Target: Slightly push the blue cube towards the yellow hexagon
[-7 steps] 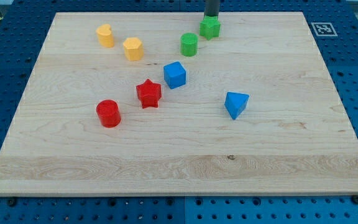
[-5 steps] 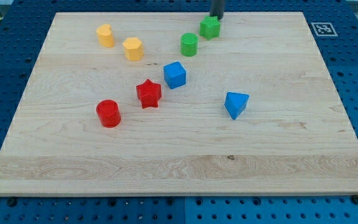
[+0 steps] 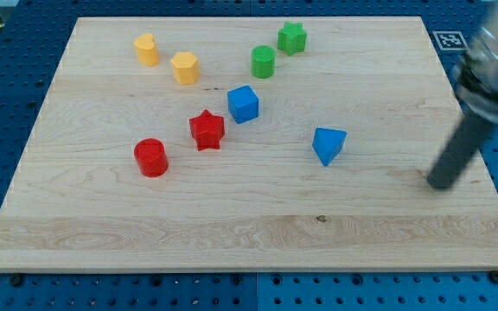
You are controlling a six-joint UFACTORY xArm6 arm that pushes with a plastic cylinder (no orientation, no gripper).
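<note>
Wooden and pale, the board [image 3: 232, 216] lay on a blue perforated table [image 3: 7, 294] and carried 8 small blocks: 2 yellow, 2 green, 2 blue, 2 red. A black-and-white marker tag [image 3: 450, 40] sat just off its top right corner.

Yellow pieces stood side by side near the view's top left, a rounded, heart-like one [image 3: 147, 49] and the yellow hexagon [image 3: 184, 66]. The green star [image 3: 292, 38] and green cylinder [image 3: 263, 61] sat close together near the top centre. The blue cube [image 3: 243, 104] rested below and left of the green cylinder, down and to the right of the yellow hexagon, with the red star [image 3: 207, 130] just beside it at lower left. A red cylinder [image 3: 151, 157] stood further left, and a blue wedge-shaped block [image 3: 328, 144] to the right.

The dark rod was blurred and cut off at the right edge; my tip [image 3: 441, 184] touched no block, standing well right of the wedge and far from the cube.
</note>
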